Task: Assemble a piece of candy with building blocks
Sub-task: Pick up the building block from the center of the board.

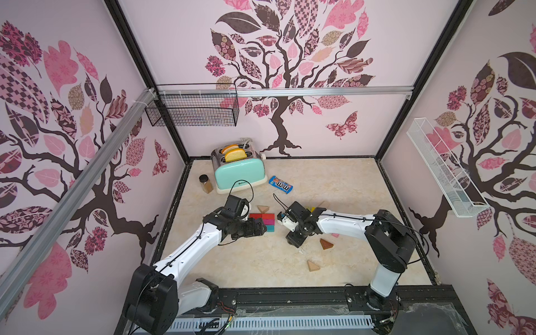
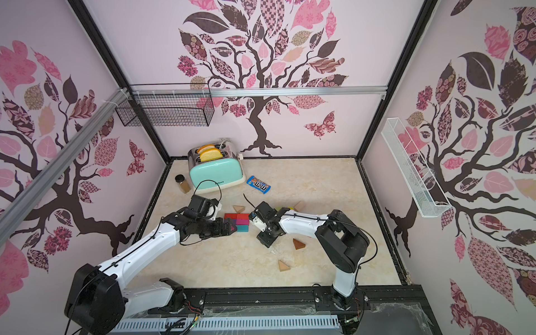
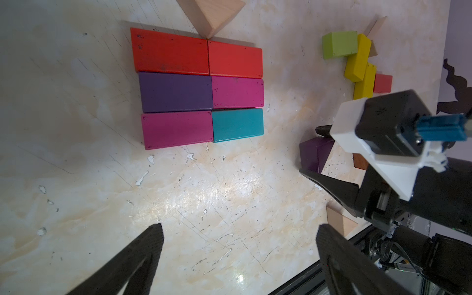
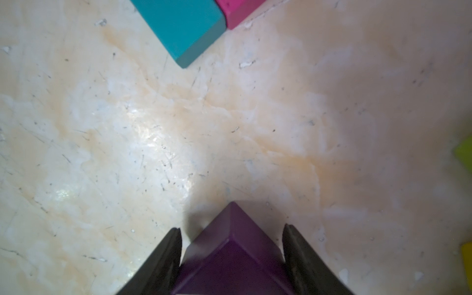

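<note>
Six flat building blocks lie as a tight grid (image 1: 262, 219) (image 2: 237, 221): two red (image 3: 169, 51), purple (image 3: 176, 92), two magenta (image 3: 237, 93) and teal (image 3: 237, 125). A tan triangle (image 3: 212, 15) touches the grid's red edge. My left gripper (image 3: 240, 229) hangs open over bare table beside the grid, nothing between its fingers. My right gripper (image 4: 231, 228) is shut on a purple triangle (image 4: 229, 255) (image 3: 315, 153) that stands on the table; both fingers touch its lower corners. The arm hides this triangle in both top views.
Green (image 3: 339, 44), yellow (image 3: 358, 61) and red (image 3: 383, 83) blocks lie piled behind the right arm. A brown triangle (image 1: 326, 244) and a tan one (image 1: 313, 265) lie nearer the front. A mint toaster (image 1: 239, 171), spice jar (image 1: 206, 183) and blue candy packet (image 1: 280, 184) stand farther back.
</note>
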Tool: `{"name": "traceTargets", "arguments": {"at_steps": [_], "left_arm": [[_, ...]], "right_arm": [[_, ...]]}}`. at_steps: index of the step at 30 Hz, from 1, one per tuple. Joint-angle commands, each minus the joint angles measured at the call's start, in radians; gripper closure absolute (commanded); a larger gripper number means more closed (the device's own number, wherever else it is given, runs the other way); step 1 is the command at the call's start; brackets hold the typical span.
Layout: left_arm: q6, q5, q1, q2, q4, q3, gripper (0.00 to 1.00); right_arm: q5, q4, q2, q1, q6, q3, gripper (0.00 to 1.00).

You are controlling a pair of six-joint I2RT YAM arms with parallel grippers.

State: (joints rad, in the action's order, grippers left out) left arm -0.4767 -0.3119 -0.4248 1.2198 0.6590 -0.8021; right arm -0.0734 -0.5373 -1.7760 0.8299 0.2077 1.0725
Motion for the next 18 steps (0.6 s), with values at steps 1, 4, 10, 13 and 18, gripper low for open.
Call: {"name": "traceTargets", "arguments": {"at_steps": [1, 4, 10, 13, 18], "left_arm": [[-0.008, 0.0, 0.006, -0.018, -0.009, 0.012, 0.02], [-0.012, 0.011, 0.006, -0.026, -0.01, 0.018, 0.02], [-0.041, 0.101, 0.028, -0.043, -0.006, 0.037, 0.02], [-0.078, 0.111, 0.097, -0.06, -0.022, 0.067, 0.02], [-0.108, 0.114, 0.21, -0.124, -0.036, 0.103, 0.02]], "right_arm": [[0.016, -0.011, 0.033, 0.011, -0.046, -0.003, 0.45], [0.022, -0.007, 0.039, 0.024, -0.11, -0.012, 0.51], [0.008, -0.001, 0.019, 0.065, -0.301, 0.009, 0.55], [-0.019, 0.02, 0.006, 0.097, -0.41, 0.028, 0.55], [-0.038, 0.097, -0.013, 0.157, -0.543, 0.04, 0.55]]}}
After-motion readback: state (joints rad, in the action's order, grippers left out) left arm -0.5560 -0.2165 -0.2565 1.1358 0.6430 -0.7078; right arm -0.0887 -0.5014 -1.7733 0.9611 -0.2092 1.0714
